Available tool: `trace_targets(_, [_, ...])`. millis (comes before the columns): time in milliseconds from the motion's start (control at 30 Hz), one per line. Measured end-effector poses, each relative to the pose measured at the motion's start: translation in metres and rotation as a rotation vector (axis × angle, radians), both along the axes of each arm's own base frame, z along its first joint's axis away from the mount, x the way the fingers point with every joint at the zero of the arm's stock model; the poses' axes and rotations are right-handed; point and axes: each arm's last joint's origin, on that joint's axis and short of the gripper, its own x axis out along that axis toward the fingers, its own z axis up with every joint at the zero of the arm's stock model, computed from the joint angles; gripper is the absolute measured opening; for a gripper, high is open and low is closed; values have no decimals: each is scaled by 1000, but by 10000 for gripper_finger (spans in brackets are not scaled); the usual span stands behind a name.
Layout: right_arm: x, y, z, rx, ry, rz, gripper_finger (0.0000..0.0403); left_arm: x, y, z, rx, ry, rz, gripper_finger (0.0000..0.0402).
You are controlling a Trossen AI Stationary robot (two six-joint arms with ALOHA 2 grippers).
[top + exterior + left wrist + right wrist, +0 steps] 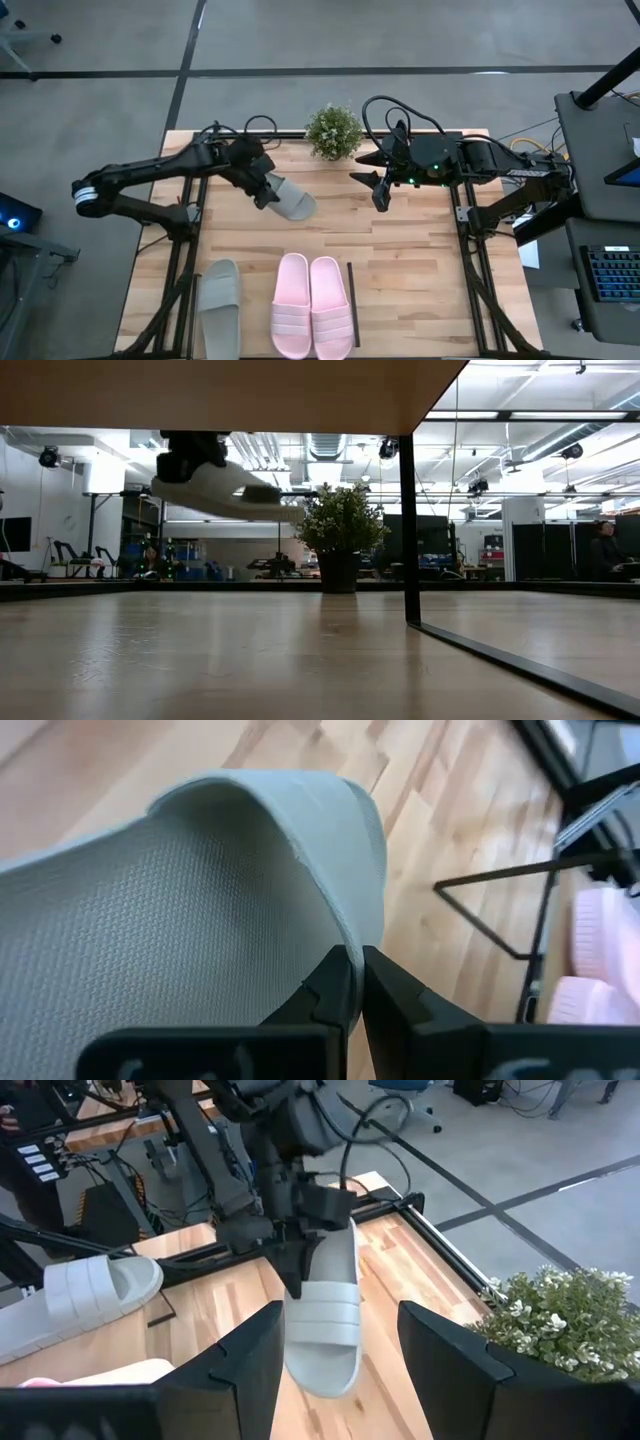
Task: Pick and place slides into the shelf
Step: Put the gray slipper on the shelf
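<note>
Gripping a grey-green slide (pixel 291 200) by its edge, the left hand (pixel 264 190) is clenched on it and holds it clear of the bench (pixel 420 260), over the far left part of the surface. In the low view the same slide (pixel 228 495) hangs in the air, tilted, with its free end pointing right toward the potted plant (pixel 333 131) at the far edge. The right hand (pixel 372 184) waits at far centre-right, fingers spread and grasping nothing, facing the lifted slide. The second grey-green slide (pixel 219 303) lies flat at the near left. The pink pair (pixel 311 305) sits side by side, touching, at near centre. One thin black bar of the shelf (pixel 352 290) lies just right of the pink pair. A black upright (pixel 408 530) shows in the low view.
</note>
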Motion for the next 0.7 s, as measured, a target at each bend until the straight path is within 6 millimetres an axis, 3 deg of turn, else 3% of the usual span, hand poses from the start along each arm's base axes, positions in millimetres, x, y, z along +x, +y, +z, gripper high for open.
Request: trace_targets(700, [-7, -6, 5, -74, -24, -175, 187, -23, -5, 64, 110, -455, 232, 0])
